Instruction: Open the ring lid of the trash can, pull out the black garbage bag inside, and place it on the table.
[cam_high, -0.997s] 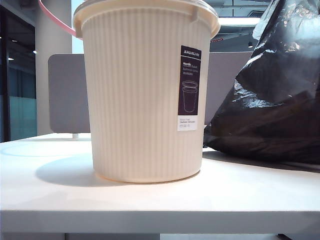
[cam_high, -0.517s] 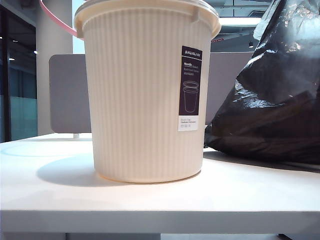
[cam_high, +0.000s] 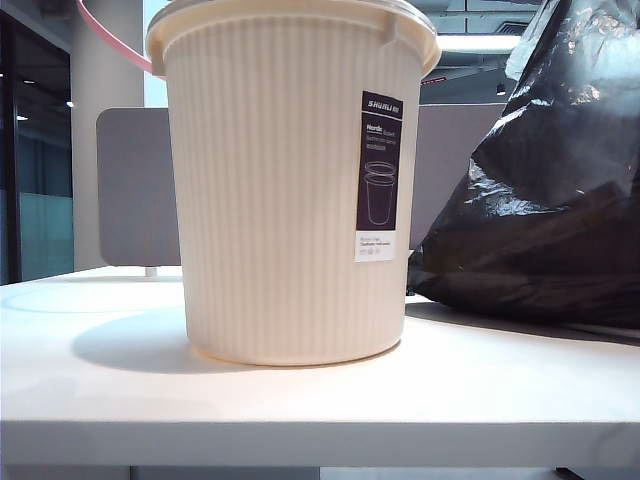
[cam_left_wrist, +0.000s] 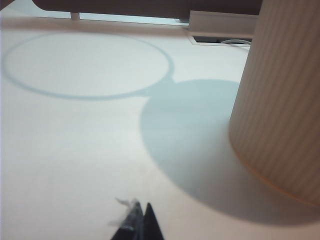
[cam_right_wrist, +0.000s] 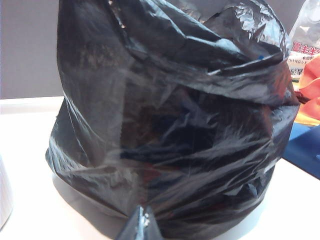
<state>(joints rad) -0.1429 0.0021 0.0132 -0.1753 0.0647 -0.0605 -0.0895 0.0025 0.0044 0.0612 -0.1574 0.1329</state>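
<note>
I am looking at the black garbage bag sitting on the table, just to the right of the trash can. It is out of the can and standing up by itself. The ring lid is a thin pink hoop — it is sticking up behind the can's rim on the left side, so the can looks open.

My left gripper is hanging low over the bare table beside the can, with its two fingers pressed together and holding nothing. A little wisp of something pale is stuck near its tips; I cannot tell what it is. My right gripper is right in front of the bag, fingers together too, not pinching any plastic.

I think the job is about done, so the step now is letting the bag be. To do that well, I should be backing my right gripper straight away from the bag — slowly, so I am not snagging the thin crinkly plastic or tipping it over. My left one should be keeping clear of the can.
</note>
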